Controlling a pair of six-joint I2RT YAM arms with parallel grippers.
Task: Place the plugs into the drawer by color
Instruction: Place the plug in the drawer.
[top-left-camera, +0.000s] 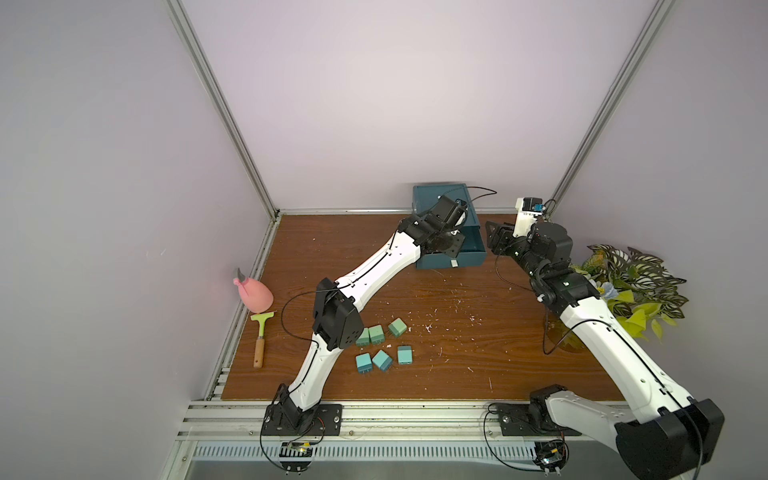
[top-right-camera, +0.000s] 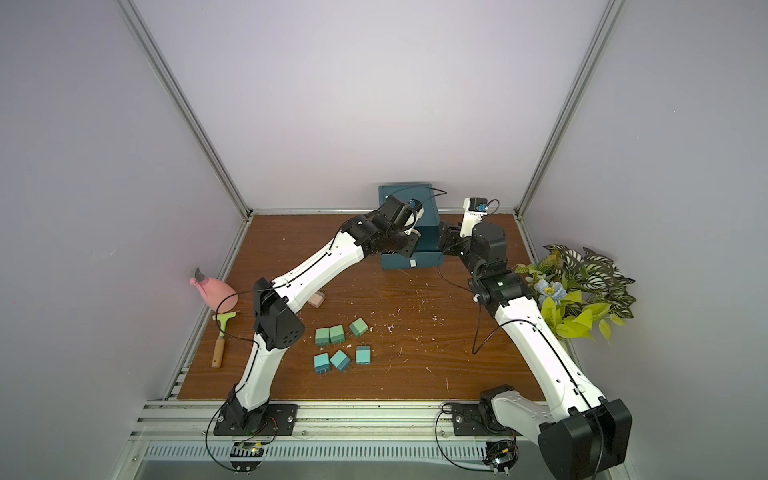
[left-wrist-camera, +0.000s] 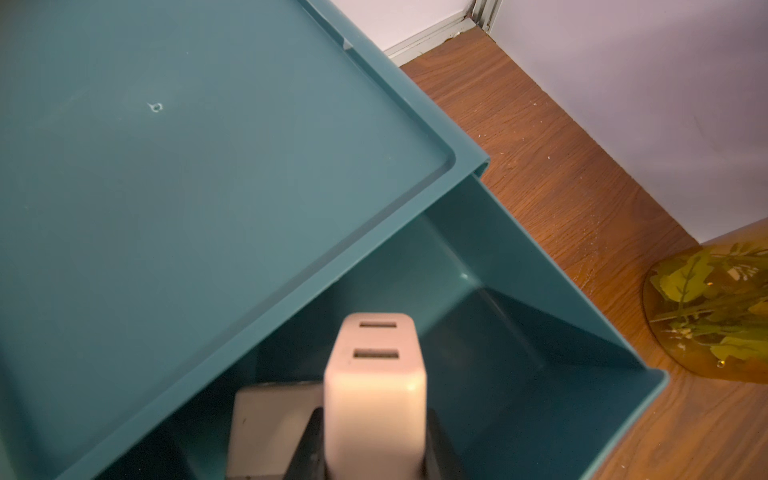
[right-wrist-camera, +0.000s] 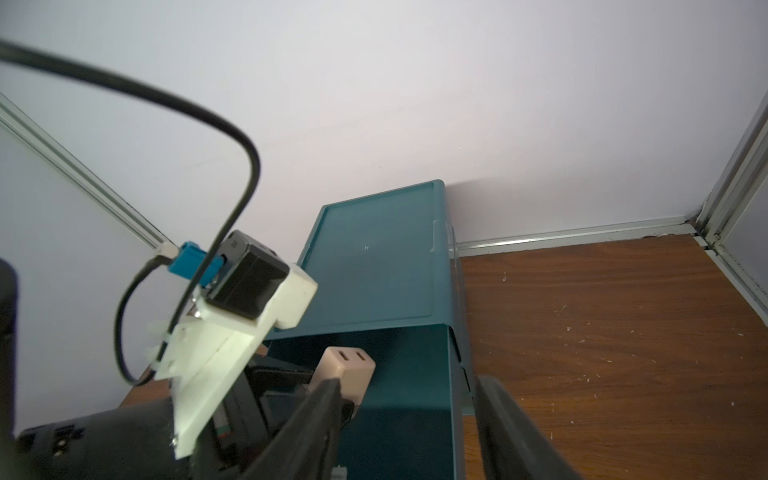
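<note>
The left gripper is pinching a pale pink plug and holding it over the pulled-out top drawer of the teal drawer chest. A second pale block, blurred, is showing just beside it, low in that drawer.

Going from the left edge of the table, a pink pear-shaped toy and a green-headed scraper are lying by the wall. A loose pink plug is peeking out from under the left arm in a top view. Nearer the front, three light green plugs are sitting in a row, with three turquoise plugs lining up just in front of them.

Further right, the right gripper is hovering just beside the chest's right side, its jaws standing apart and gripping nothing. A leafy plant is standing at the right edge.
</note>
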